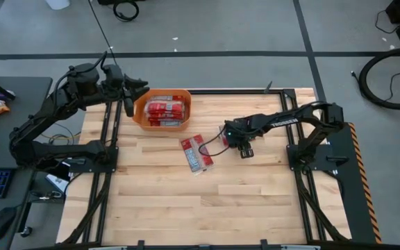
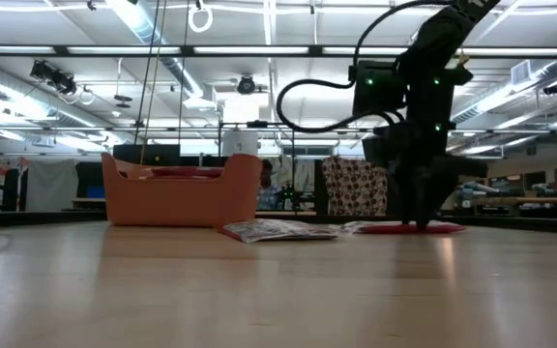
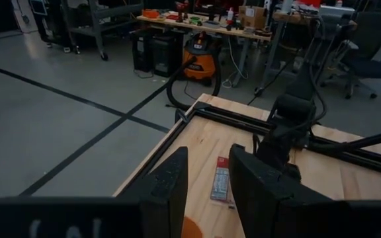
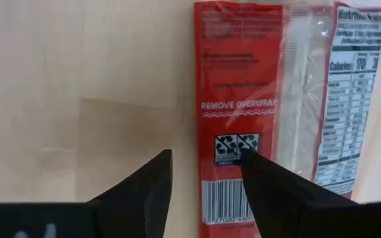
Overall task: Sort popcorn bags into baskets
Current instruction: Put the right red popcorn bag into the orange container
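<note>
Already the orange basket [image 1: 162, 111] holds a layer of red popcorn bags [image 1: 165, 111], yet two more [image 1: 196, 153] lie on the table [image 1: 186, 201] where the right gripper [image 1: 246, 150] hangs open over one, the left gripper [image 1: 132, 92] parked open beside the basket.

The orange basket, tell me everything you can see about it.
The basket is an orange plastic tub with rounded corners and low walls, upright at the table's far edge. Red popcorn bags lie flat inside, filling its floor. The left gripper, open, hangs by its left wall; whether they touch is unclear.
</note>
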Motion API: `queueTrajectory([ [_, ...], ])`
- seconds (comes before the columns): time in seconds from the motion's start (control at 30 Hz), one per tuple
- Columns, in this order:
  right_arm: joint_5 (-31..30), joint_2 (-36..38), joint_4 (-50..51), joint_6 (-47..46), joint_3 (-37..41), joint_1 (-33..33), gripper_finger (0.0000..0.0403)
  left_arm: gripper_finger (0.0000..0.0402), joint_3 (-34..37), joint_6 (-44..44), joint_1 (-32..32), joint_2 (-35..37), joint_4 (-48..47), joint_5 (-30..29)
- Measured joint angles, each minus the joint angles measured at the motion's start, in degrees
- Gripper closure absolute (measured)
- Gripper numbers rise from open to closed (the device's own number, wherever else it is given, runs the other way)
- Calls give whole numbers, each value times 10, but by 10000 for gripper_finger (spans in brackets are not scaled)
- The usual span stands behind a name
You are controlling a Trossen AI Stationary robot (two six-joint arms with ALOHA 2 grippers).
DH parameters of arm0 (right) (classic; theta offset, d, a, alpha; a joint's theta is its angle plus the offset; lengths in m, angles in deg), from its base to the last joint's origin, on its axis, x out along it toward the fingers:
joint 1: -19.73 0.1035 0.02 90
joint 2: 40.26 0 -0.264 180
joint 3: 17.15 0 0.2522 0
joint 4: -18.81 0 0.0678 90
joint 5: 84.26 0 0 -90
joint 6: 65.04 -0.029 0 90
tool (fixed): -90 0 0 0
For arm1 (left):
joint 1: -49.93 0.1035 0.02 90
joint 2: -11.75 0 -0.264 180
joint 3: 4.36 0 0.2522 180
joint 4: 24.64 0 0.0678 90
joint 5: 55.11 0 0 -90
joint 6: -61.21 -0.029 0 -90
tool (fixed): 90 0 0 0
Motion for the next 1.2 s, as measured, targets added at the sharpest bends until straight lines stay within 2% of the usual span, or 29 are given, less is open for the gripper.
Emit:
queueTrajectory([
  [0.23,-36,4,-68,-1,48,15,220,287,0,2,0,0,-5,0],
  [0.37,-42,4,-81,-24,55,15,237,287,0,15,0,0,-5,0],
  [0.5,-47,3,-85,-40,56,15,285,287,0,16,0,0,-6,0],
  [0.7,-53,1,-99,-59,54,14,390,287,0,16,0,0,-6,0],
  [0.93,-33,-1,-45,-108,7,13,397,287,0,15,0,0,-6,0],
  [1.2,38,0,3,-142,-97,12,399,287,0,15,0,0,-7,0],
])
